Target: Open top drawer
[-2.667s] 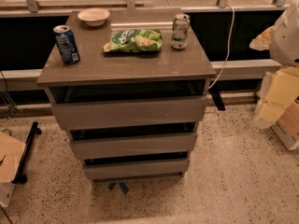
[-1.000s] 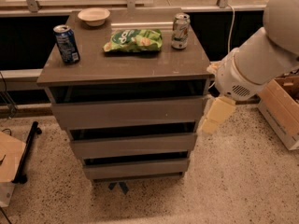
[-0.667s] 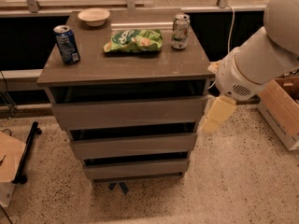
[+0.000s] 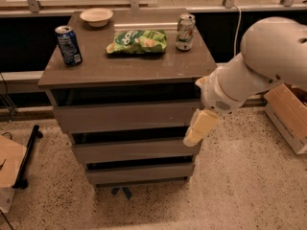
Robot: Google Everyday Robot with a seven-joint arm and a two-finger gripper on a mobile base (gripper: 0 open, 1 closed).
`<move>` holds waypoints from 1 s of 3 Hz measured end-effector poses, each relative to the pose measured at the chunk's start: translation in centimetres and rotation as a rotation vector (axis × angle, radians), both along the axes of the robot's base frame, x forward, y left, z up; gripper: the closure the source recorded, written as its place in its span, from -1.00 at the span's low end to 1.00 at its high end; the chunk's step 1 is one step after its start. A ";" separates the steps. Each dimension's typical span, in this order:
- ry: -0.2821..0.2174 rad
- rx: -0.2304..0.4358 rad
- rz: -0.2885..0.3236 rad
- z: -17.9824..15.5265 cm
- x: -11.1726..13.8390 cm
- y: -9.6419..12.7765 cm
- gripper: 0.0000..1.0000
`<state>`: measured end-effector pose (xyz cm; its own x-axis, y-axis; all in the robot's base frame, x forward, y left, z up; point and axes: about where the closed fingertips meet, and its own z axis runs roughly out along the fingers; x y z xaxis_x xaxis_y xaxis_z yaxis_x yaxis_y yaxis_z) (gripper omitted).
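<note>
The top drawer [image 4: 124,116] is the uppermost of three grey-brown handleless fronts in a cabinet. It sits about flush with the fronts below, with a dark gap above it under the cabinet top. My gripper [image 4: 199,128], cream-coloured on a large white arm [image 4: 259,66], hangs at the right end of the top drawer's front. Its tip overlaps the lower right corner of that front and the gap below. I cannot tell whether it touches the drawer.
On the cabinet top [image 4: 96,68] are a blue can [image 4: 68,44], a white bowl [image 4: 96,17], a green snack bag [image 4: 137,41] and a green-white can [image 4: 185,31]. Below are the middle drawer [image 4: 129,150] and bottom drawer [image 4: 139,172]. A cardboard box [image 4: 288,116] stands at the right, another [image 4: 9,169] at the left.
The arm came in from the right edge, and the gripper has moved left and slightly down to the top drawer's right end. The drawer has not visibly moved.
</note>
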<state>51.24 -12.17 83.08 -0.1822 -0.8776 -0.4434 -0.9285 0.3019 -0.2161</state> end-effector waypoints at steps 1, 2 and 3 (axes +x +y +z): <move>-0.002 0.048 0.003 -2.5 2.2 1.2 -1.00; 0.010 0.095 -0.008 -5.4 5.0 2.2 -1.00; 0.041 0.129 -0.020 -8.8 7.6 2.8 -1.00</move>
